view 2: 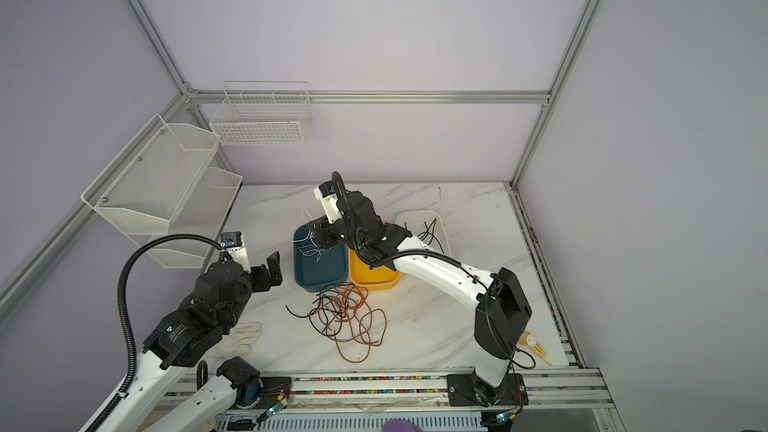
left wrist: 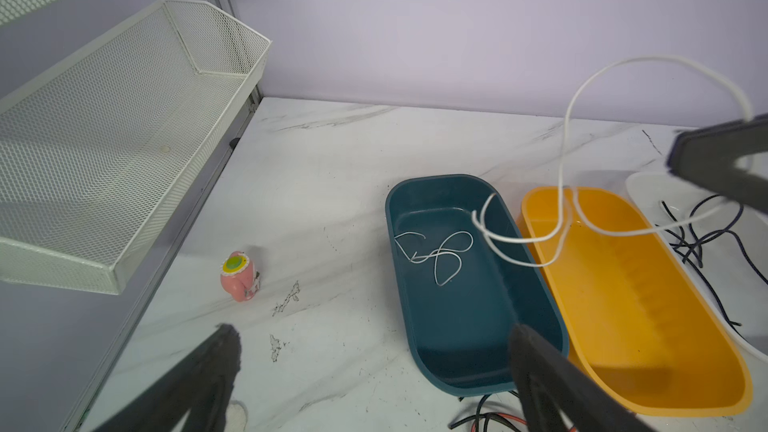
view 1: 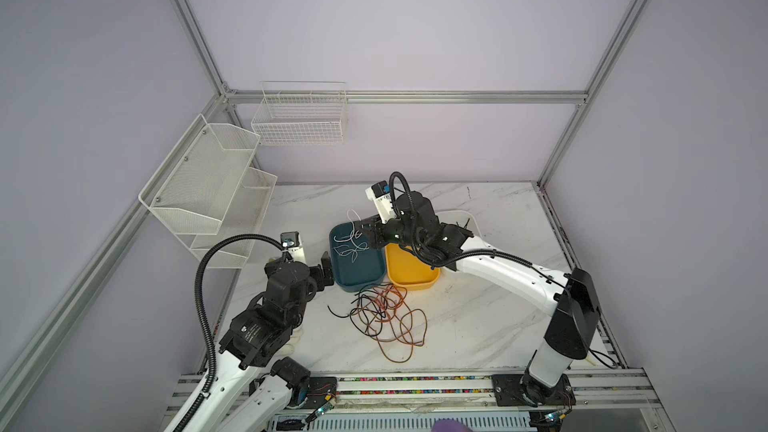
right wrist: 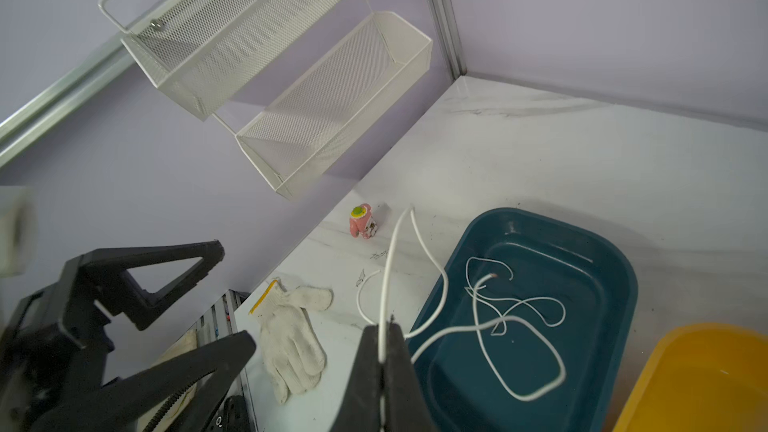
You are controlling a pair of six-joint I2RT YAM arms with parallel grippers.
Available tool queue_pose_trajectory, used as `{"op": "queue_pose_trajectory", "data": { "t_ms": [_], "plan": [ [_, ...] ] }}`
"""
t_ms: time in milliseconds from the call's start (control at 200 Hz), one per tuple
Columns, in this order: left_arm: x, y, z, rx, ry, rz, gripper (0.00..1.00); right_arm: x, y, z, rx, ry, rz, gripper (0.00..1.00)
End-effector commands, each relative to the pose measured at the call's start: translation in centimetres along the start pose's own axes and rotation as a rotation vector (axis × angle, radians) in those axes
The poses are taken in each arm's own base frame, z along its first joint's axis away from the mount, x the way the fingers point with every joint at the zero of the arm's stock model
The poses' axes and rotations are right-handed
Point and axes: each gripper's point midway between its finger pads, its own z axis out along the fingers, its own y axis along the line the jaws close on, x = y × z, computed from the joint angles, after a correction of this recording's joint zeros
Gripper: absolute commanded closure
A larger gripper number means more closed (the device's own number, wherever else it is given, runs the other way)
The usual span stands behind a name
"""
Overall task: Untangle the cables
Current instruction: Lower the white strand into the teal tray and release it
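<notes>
Tangle (view 1: 380,305): thin black and orange-brown cables looped over one another on the marble-look table (view 1: 478,317), just in front of the trays. Single strands are hard to follow.
Glove (right wrist: 291,338): white knit, limp, yellow cuff edge, lying flat at the table's front left. The left arm partly hides it in both top views.
Left gripper (view 2: 272,271): fingers spread wide, holding nothing, just left of the blue tray.
Blue tray (left wrist: 457,326): smooth plastic, rounded oblong, with a loose white cable (left wrist: 436,251) curled on its floor.
Right gripper (right wrist: 380,328): jaws pressed together on the white cable (right wrist: 385,284) above the blue tray's far end. The cable arches up, then droops in loops. Whether it touches the floor is unclear.
Yellow tray (left wrist: 644,326): same shape, against the blue tray's right side. The right arm hides its far end.
White tray (view 2: 419,216): right of the yellow one, holding black cables (view 2: 430,232), partly hidden by the arm.
Toy (left wrist: 239,276): small, pink, near the left wall, detail unclear.
Shelves (view 1: 208,184): white mesh, on the left wall.
Basket (view 1: 299,118): white wire grid, on the back wall.
</notes>
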Motion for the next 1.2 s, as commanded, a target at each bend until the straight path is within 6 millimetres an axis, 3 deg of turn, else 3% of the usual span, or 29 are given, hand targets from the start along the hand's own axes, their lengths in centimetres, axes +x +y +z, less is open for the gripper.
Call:
{"op": "queue_pose_trajectory", "data": {
  "t_ms": [0, 295, 535, 795, 895, 1195],
  "plan": [
    [0.5, 0.3, 0.6, -0.026, -0.005, -0.013, 0.0, 1.6, -1.1, 2.0, -0.028, 0.02, 0.026, 1.0],
    [0.6, 0.2, 0.7, -0.018, -0.004, -0.013, 0.0, 8.1, -5.3, 6.8, 0.022, 0.139, 0.093, 1.0],
    [0.8, -0.2, 0.9, -0.007, 0.007, -0.009, 0.0, 11.4, -8.3, 8.2, 0.115, 0.186, 0.128, 1.0],
    [0.9, -0.4, 1.0, 0.0, 0.012, -0.006, 0.0, 12.1, -10.4, 7.7, 0.237, 0.199, 0.126, 1.0],
    [0.9, -0.5, 1.1, 0.002, 0.015, -0.003, 0.0, 12.9, -10.4, 7.5, 0.23, 0.218, 0.129, 0.91],
    [1.1, -0.7, 1.4, 0.006, 0.024, 0.003, 0.0, 10.7, -9.3, 5.4, 0.235, 0.178, 0.109, 0.75]
  ]
}}
